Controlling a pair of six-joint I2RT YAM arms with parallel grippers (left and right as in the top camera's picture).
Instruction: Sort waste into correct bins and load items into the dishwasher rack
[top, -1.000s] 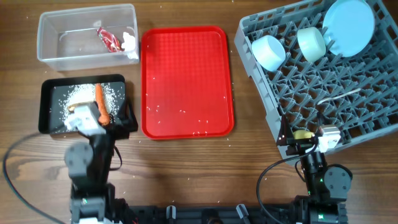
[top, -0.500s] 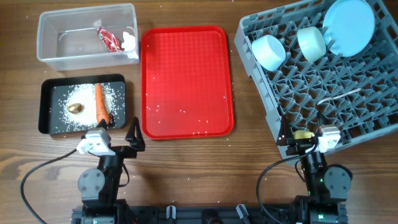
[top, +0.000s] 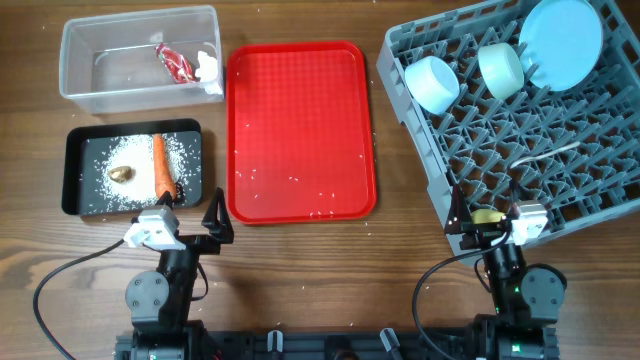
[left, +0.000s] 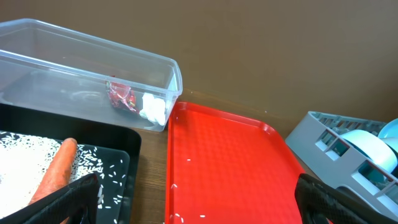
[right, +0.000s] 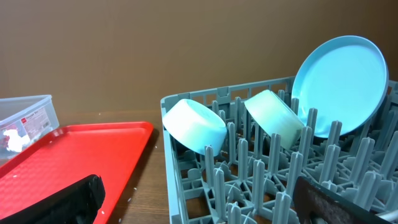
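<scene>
The clear tub (top: 100, 60) holds the red-and-white wrapper (top: 173, 62) and the white tissue (top: 208, 70). The black tray (top: 75, 170) holds the carrot (top: 160, 167), the brown lump (top: 122, 173) and rice (top: 182, 150). The grey rack (top: 520, 150) holds the blue plate (top: 560, 40), the blue bowl (top: 432, 84), the green bowl (top: 501, 68) and the white spoon (top: 545, 155). A yellow cup (top: 487, 215) shows partly at the rack's front edge. My left gripper (top: 192, 207) is open and empty just in front of the black tray. My right gripper (top: 483, 222) is open at the rack's front.
The flat red tray (top: 300, 130) lies between the bins and the rack, with a few rice grains (top: 300, 182) on it. It also shows in the left wrist view (left: 224, 162) and the right wrist view (right: 68, 155). Cables trail at the front edge.
My left arm has drawn back from over the black tray to the table's front, uncovering the brown lump. It has held still for the last half second. The right arm has not moved.
</scene>
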